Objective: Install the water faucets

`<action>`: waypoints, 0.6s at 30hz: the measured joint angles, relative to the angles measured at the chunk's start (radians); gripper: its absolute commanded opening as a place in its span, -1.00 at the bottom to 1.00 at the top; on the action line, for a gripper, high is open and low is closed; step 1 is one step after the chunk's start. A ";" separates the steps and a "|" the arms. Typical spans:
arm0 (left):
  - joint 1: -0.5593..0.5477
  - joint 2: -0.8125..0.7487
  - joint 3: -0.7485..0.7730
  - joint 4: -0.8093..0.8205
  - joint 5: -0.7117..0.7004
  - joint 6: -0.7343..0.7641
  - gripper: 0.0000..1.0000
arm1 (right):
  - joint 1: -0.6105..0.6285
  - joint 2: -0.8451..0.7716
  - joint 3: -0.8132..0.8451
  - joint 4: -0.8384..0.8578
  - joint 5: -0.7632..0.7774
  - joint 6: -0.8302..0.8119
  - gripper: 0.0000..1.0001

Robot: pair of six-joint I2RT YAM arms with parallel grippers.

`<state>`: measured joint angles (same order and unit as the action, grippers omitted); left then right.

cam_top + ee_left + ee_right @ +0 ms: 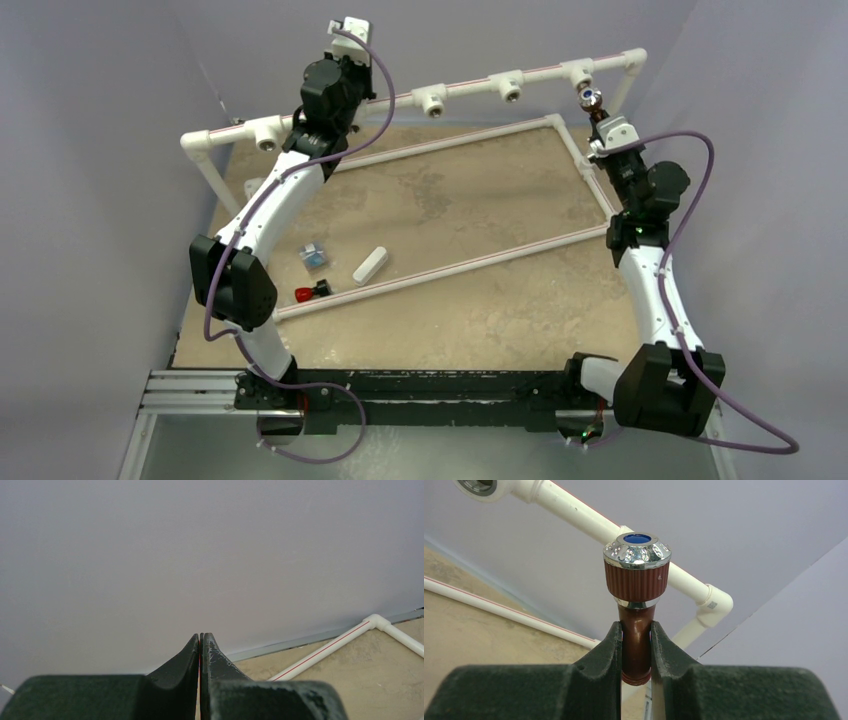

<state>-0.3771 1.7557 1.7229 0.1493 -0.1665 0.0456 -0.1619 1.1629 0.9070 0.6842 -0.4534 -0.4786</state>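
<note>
The right gripper [636, 642] is clamping a water faucet [637, 575] at the counter's [470, 210] far right corner. The left gripper [200, 647] is resting closed, empty.

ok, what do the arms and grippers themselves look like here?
Left arm and right arm: curved white link shells, black joint housings, a lilac cable looping along each. Left gripper and right gripper: dark matte fingers, broad at the base, tapering to thin tips, lightly scuffed.
</note>
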 measured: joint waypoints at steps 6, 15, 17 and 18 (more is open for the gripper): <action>0.004 0.000 -0.001 0.002 0.002 0.000 -1.00 | 0.000 0.016 0.017 -0.007 -0.010 -0.028 -1.00; 0.004 0.000 -0.001 0.002 0.003 0.000 -1.00 | 0.000 0.014 0.024 -0.029 -0.010 -0.061 -1.00; 0.004 0.000 -0.002 0.002 0.003 0.000 -1.00 | 0.000 0.014 0.024 -0.029 -0.010 -0.064 -1.00; 0.004 0.000 -0.002 0.002 0.003 0.000 -1.00 | 0.000 0.014 0.024 -0.030 -0.010 -0.065 -1.00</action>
<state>-0.3733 1.7557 1.7214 0.1513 -0.1635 0.0456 -0.1616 1.1770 0.9314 0.6544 -0.4637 -0.5438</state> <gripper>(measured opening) 0.002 0.198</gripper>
